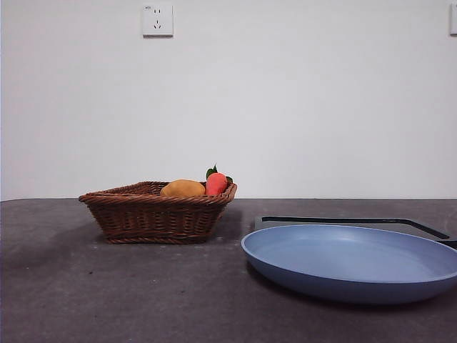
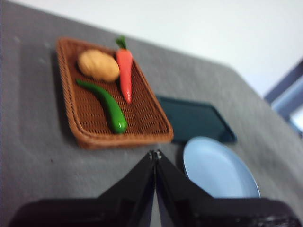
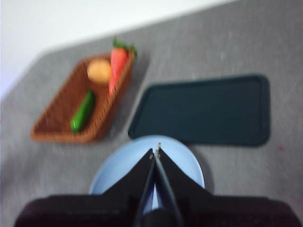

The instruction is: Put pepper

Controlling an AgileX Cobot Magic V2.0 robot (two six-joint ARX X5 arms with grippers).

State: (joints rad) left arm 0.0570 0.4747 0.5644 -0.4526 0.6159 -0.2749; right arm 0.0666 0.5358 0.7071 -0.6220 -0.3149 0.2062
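Note:
The pepper (image 2: 105,104), glossy dark green and elongated, lies in the brown wicker basket (image 2: 73,120) next to a yellow-orange fruit (image 2: 98,65) and a red-orange carrot-like item (image 2: 124,71). It also shows in the right wrist view (image 3: 82,111). In the front view the basket's wall (image 1: 153,218) hides it. The blue plate (image 1: 350,259) sits at the front right. My left gripper (image 2: 155,153) is shut and empty, high above the table near the basket's edge. My right gripper (image 3: 155,151) is shut and empty, high above the plate (image 3: 124,165).
A dark flat tray (image 3: 208,111) lies behind the plate, beside the basket; it shows as a thin dark edge in the front view (image 1: 357,220). A white wall with a socket (image 1: 157,20) stands behind the grey table.

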